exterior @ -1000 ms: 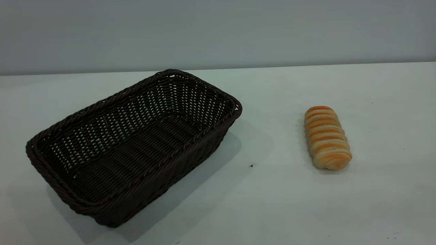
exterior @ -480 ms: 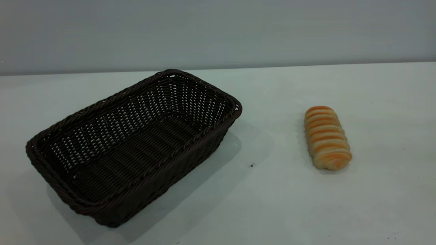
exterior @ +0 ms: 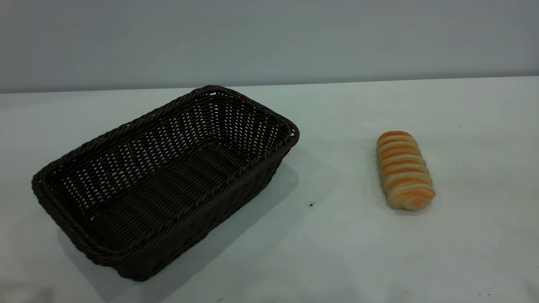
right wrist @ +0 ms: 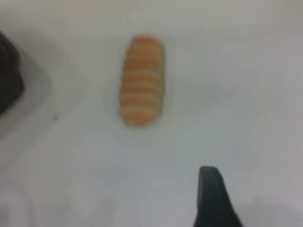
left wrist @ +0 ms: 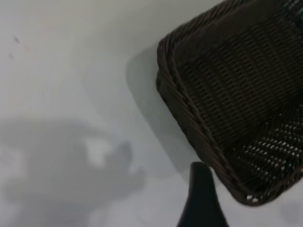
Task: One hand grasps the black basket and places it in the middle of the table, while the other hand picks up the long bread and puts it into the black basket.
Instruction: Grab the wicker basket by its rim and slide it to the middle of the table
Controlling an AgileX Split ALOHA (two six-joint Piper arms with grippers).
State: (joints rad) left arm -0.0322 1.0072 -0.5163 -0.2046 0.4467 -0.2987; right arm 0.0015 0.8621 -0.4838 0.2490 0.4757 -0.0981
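The black basket (exterior: 164,176) lies empty on the left half of the white table (exterior: 328,252), set at a slant. The long bread (exterior: 404,170) lies on the table to its right, well apart from it. Neither arm shows in the exterior view. In the left wrist view, my left gripper (left wrist: 202,201) hovers over the table just outside a corner of the basket (left wrist: 236,94), with a dark tip close to the rim. In the right wrist view, my right gripper (right wrist: 214,201) hovers above the table, some way short of the bread (right wrist: 142,80) and not touching it.
A grey wall runs behind the table's far edge. A tiny dark speck (exterior: 311,205) lies between basket and bread. Bare tabletop lies between the two and in front of them. The basket's edge (right wrist: 9,80) shows at the side of the right wrist view.
The basket and the bread have not moved. Faint shadows have shifted slightly on the table near the front corners of the exterior view.
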